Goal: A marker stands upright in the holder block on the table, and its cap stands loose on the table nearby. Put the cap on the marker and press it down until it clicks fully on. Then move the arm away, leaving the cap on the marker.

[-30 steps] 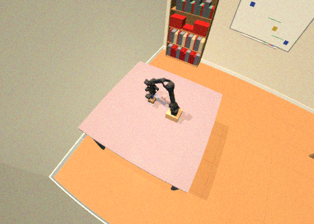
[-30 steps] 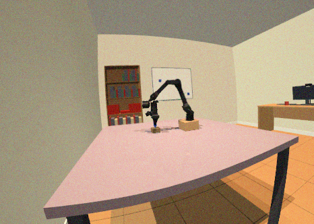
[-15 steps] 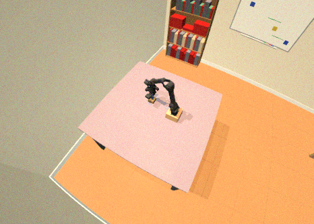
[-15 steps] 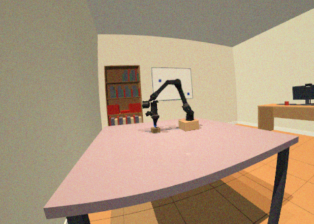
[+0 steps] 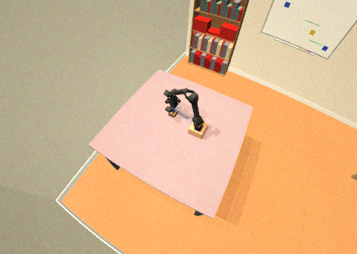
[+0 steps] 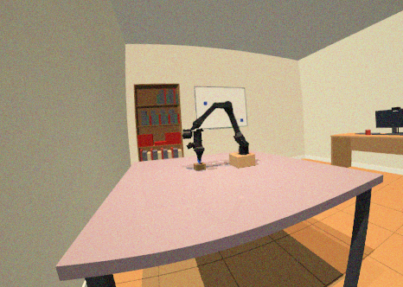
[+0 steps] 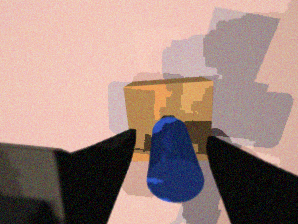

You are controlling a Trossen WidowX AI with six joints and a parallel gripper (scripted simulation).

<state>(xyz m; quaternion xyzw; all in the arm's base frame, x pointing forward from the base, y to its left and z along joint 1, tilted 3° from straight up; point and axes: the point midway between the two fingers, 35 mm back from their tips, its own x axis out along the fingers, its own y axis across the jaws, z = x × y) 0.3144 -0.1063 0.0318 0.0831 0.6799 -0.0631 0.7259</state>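
The wooden holder block (image 5: 173,114) (image 6: 200,167) (image 7: 170,97) sits on the pink table (image 5: 153,139) (image 6: 216,205). The blue cap (image 7: 175,175) stands upright above the block's near side in the wrist view; a little blue also shows over the block in the top and exterior views. The marker's body is hidden beneath the cap, so how far the cap sits on it cannot be told. My gripper (image 6: 200,158) (image 7: 170,138) points down around the cap. It is open, one finger on each side, with a visible gap to the cap on both sides.
The arm's wooden base block (image 5: 198,130) (image 6: 242,160) stands on the table to the right of the holder. Shadows of the arm fall around the holder. A bookshelf (image 5: 216,32) (image 6: 159,123) and a whiteboard (image 5: 302,21) are beyond the table.
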